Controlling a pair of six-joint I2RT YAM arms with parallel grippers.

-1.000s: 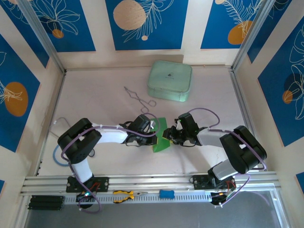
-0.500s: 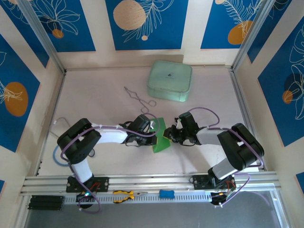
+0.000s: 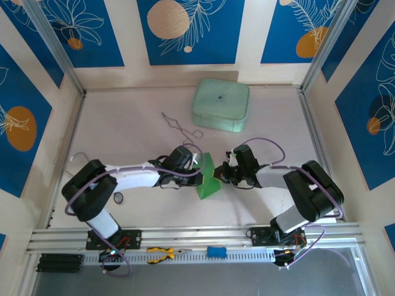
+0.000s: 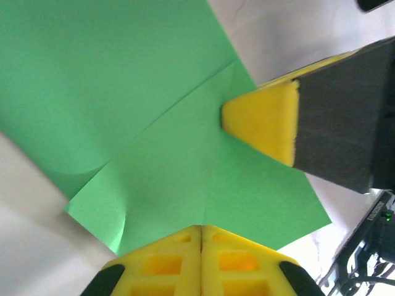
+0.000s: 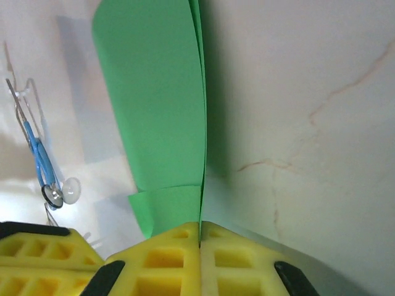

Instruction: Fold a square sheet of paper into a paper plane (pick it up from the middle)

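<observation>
Top view: the paper [image 3: 208,179], bright green and partly folded, stands up from the table [image 3: 123,129] near its middle, between the two grippers and well apart from the mint case [image 3: 221,105] at the far side. The left gripper [image 3: 198,168] meets the paper from the left and the right gripper [image 3: 221,177] from the right; both arms lie low over the table and reach inward. Yellow-handled pliers [image 3: 162,253] rest on the near rail. Left wrist view: the left gripper [image 4: 200,233] has its yellow pads pressed together, and the paper lies beyond them, not held. A diagonal crease runs across the sheet, and one layer overlaps another. One yellow-padded finger [image 4: 265,120] of the right gripper comes in from the right, its tip against the paper's face. Right wrist view: the right gripper [image 5: 199,231] has its pads closed flush, pinching the paper [image 5: 157,92], which rises edge-on from the seam as doubled layers with a small flap folded beside the pads.
</observation>
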